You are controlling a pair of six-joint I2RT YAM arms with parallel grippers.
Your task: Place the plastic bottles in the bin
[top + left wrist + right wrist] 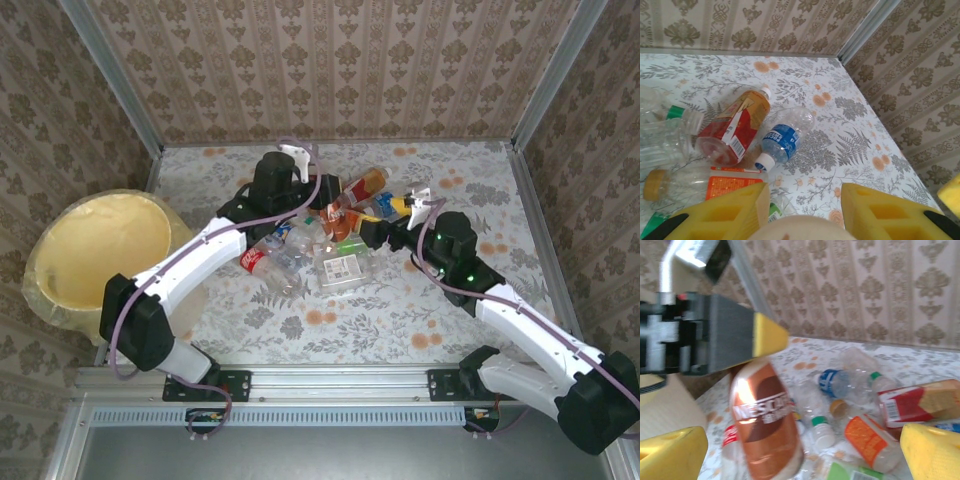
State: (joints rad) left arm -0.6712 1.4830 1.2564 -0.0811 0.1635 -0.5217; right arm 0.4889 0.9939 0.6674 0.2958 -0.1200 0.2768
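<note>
Bottle heap crowds centre — table nearside apparently open.

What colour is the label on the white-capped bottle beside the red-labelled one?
Blue with white lettering; the label shows best in the left wrist view.

Plastic bottles: clear, mixed labels, lying heaped mid-table. Brown-labelled bottle near-upright among them. Bin: round, pale yellow, lined, upright at left, well apart.

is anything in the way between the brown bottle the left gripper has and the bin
Nothing visible blocks it. The left gripper holds the brown bottle upright over the pile, and the bin stands open off to the left.
</note>
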